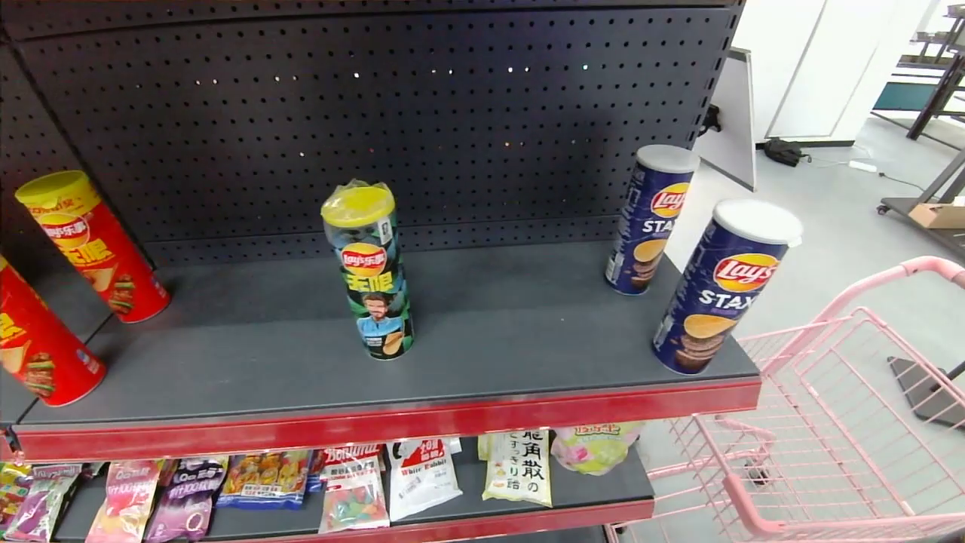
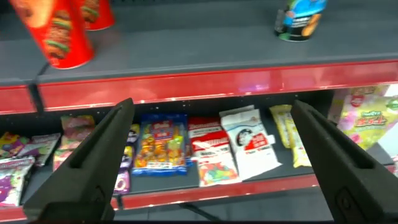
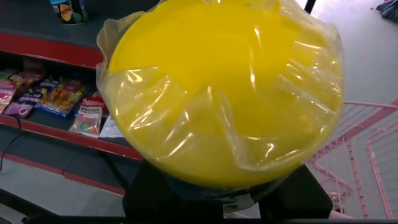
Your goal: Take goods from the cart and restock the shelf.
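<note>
While my right gripper [image 3: 227, 208] is clamping a can [image 3: 217, 93], left gripper [image 2: 212, 124] is holding fingers [image 2: 93, 162] wide; I am judging placement pending, needing upright setting on shelf [image 1: 513, 339].

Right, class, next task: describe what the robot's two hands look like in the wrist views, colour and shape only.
The left hand has two matt black fingers: long, flat, plain wedges with bevelled edges that narrow toward the tips. The right hand appears as black, blocky parts beneath the yellow-lidded can; its finer detail is hidden.
</note>
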You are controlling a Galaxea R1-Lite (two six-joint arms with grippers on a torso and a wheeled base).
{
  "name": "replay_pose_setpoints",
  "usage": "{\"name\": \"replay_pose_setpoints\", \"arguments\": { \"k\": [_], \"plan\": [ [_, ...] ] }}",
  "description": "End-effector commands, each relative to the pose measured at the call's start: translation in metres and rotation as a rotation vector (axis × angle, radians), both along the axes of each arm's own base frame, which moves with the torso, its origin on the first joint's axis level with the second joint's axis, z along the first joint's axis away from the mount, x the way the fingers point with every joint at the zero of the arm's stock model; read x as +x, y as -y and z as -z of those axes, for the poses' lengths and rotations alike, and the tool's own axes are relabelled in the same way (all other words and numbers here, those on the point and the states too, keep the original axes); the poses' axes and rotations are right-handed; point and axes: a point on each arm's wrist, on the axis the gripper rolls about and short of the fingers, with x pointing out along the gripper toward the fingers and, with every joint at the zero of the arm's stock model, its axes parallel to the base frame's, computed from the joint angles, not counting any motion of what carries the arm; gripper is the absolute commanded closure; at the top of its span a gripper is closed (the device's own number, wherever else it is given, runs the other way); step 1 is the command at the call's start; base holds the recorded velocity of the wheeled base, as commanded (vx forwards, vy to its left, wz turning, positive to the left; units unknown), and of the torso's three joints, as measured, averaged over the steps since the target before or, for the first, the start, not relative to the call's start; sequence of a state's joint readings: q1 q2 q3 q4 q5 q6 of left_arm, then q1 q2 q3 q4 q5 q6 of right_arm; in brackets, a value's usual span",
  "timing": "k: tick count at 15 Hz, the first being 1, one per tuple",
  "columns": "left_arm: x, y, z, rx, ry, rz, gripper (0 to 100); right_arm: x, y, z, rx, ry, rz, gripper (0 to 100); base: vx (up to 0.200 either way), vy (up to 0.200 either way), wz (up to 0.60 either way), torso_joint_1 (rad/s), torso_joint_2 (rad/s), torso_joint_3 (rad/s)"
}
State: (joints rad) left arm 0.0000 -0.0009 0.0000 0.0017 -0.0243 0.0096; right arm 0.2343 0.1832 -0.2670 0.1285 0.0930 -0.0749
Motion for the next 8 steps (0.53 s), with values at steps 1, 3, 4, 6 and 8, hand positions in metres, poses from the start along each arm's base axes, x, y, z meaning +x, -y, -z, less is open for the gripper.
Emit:
{"name": "replay_pose_setpoints", "arguments": {
  "k": [1, 3, 4, 6, 8],
  "plan": [
    [0.0001, 0.0, 0.0, 0.0, -0.001, 0.0, 0, -0.0006, 0.0001, 0.0006, 0.001, 0.003, -0.001, 100, 0.0, 0.2, 0.0, 0.002, 0.01, 0.007],
    [0.0001, 0.0, 0.0, 0.0, -0.001, 0.0, 0, -0.0006, 0.0001, 0.0006, -0.001, 0.004, -0.003, 100, 0.0, 0.2, 0.0, 0.007, 0.0, 0.005],
    [0.0001, 0.0, 0.0, 0.0, -0.001, 0.0, 0, -0.0006, 0.0001, 0.0006, -0.001, 0.004, -0.003, 100, 0.0, 0.2, 0.0, 0.002, 0.01, 0.002],
    [0.0001, 0.0, 0.0, 0.0, -0.001, 0.0, 0, -0.0005, 0.0, 0.001, -0.001, 0.002, -0.004, 100, 0.0, 0.2, 0.0, 0.002, 0.0, 0.0],
    [0.0001, 0.0, 0.0, 0.0, -0.001, 0.0, 0, 0.0005, -0.0002, 0.0055, -0.005, -0.009, -0.006, 100, 0.0, 0.0, 0.0, 0.0, 0.0, 0.0]
  ]
}}
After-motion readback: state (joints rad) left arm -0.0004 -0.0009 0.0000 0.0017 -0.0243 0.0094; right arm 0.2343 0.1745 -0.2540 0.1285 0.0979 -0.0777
